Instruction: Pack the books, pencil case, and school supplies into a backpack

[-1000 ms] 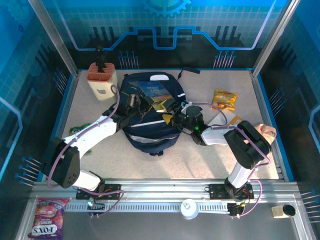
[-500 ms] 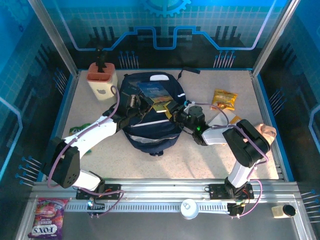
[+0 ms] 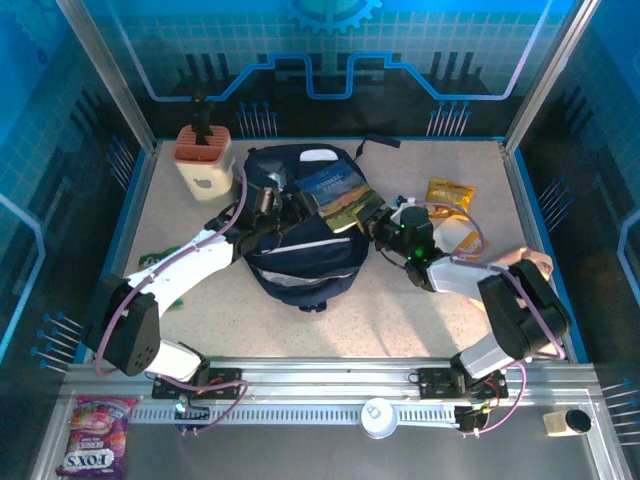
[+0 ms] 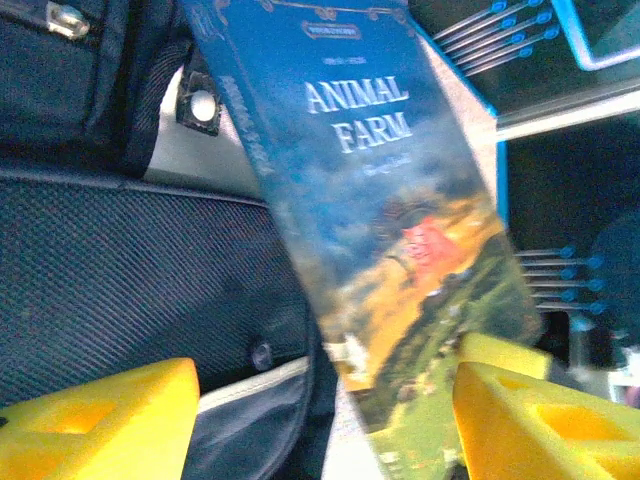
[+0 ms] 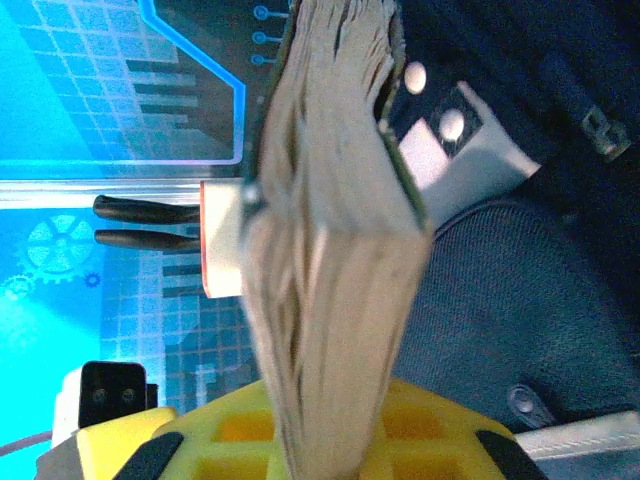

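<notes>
1. The book point(image 3: 340, 197), with its blue-green landscape cover, lies slanted over the upper right of the backpack point(image 3: 300, 265), just above the centre of the top view. I cannot tell whether its far end is already inside the opening.
2. The right fingers point(image 5: 440, 425) are clamped on the book's page edge at the bottom of the right wrist view, so this arm alone carries it.
3. The left fingers point(image 4: 100, 420) stand wide apart, one in each lower corner of the left wrist view. The cover passes between them and seems to touch neither.
4. The step in hand looks like the right arm drawing the book away from the bag, to the right. The right arm should later push along the book's length, because a thin paperback held by one edge bends under sideways force.
5. The left arm probably serves best by pinching the bag's rim and holding the mouth open.
6. A corner may snag on the zip edge, so the book should go in slowly and be let go only once it is well inside.
</notes>
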You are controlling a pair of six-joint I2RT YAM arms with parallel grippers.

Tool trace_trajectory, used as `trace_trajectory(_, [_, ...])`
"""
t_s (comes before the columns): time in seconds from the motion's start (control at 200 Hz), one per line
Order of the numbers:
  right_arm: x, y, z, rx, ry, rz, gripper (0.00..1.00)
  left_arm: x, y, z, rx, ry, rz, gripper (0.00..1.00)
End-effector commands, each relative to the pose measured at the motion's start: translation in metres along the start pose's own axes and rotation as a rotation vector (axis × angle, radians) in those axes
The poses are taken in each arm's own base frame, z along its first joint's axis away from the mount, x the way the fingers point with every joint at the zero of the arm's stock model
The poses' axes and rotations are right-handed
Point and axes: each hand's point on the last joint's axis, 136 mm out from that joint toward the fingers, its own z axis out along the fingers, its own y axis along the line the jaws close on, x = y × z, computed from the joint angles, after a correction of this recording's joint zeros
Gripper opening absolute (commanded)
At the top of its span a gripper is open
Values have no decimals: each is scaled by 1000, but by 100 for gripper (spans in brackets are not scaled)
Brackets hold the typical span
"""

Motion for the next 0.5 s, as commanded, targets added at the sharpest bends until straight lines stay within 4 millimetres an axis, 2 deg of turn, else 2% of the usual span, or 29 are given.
trace_trajectory(0.0, [-13,27,-23,-38,-13,-166,3,11,1,1,-49,85,269,76])
trace_trajectory(0.305, [-45,20,-80,120,-101,-302,3,53,2,4,-184,270,746,96])
trace_trajectory(0.495, [-62,13,-110,225,-164,-341,3,74,7,2,-215,390,931,99])
